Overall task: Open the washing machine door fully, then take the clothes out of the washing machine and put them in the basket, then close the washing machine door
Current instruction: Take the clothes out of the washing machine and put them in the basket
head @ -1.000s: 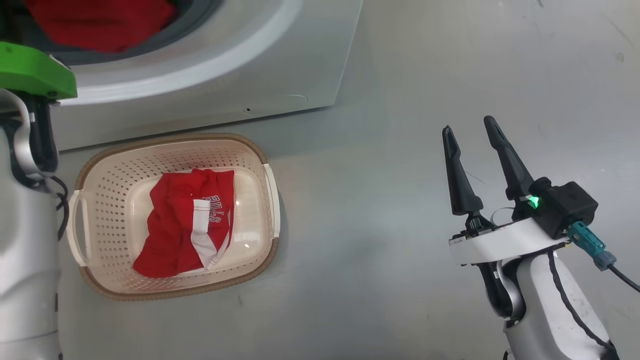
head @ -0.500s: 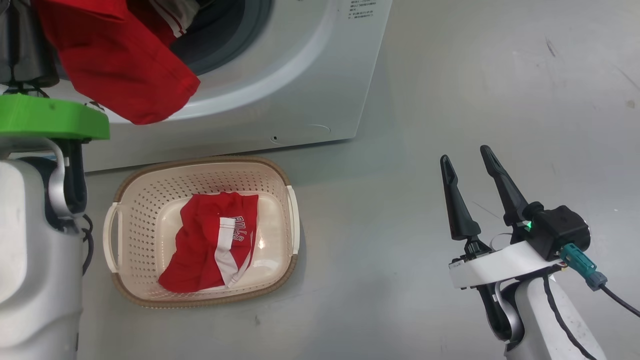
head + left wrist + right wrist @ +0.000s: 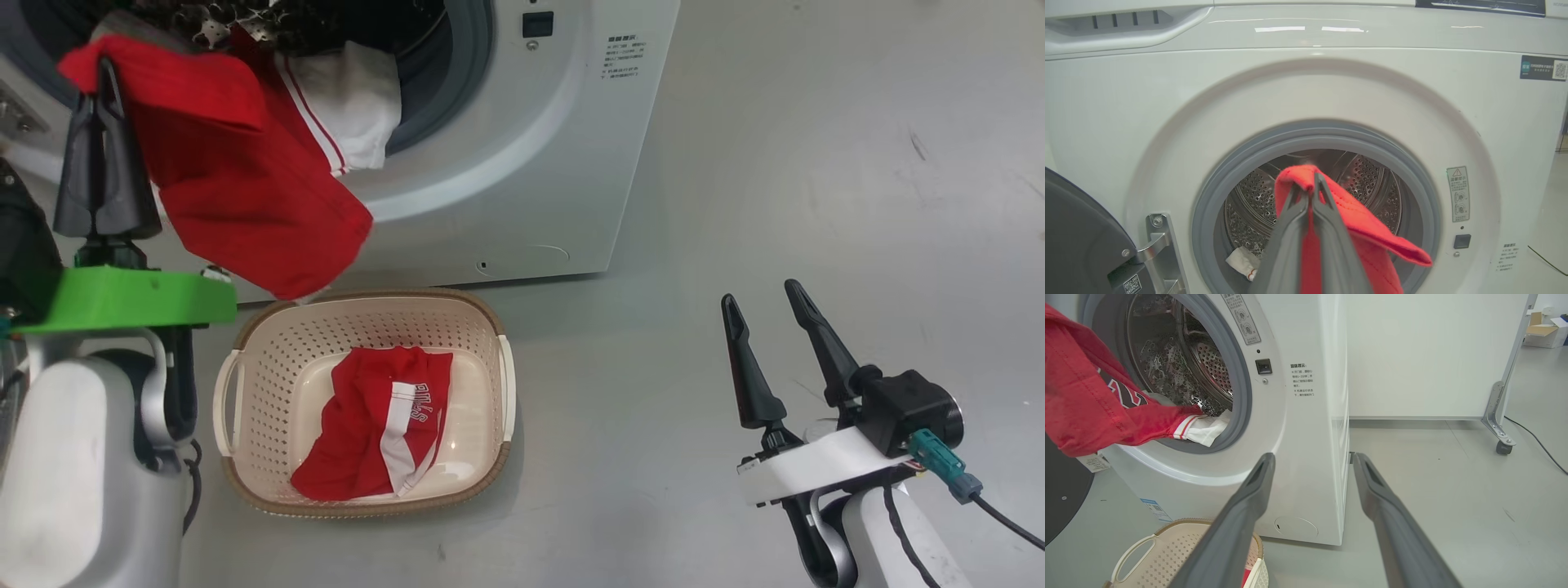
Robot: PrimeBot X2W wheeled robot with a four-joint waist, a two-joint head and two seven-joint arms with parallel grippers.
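My left gripper [image 3: 102, 69] is pinched shut on a fold of a red garment [image 3: 245, 204]. It hangs before the washing machine [image 3: 555, 163], its white-trimmed end trailing over the grey gasket [image 3: 1206, 204]. The washing machine door [image 3: 1077, 228] stands swung open at the left. Below, the basket [image 3: 261, 359] holds a red and white BULLS garment [image 3: 367, 425]. My right gripper [image 3: 759, 292] is spread, well apart over the floor [image 3: 816, 163].

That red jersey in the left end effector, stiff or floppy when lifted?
Probably floppy: the red jersey drapes limply from the left end effector. Likely light: one pinched fold carries it. May drag: its white end trails in the washing machine.
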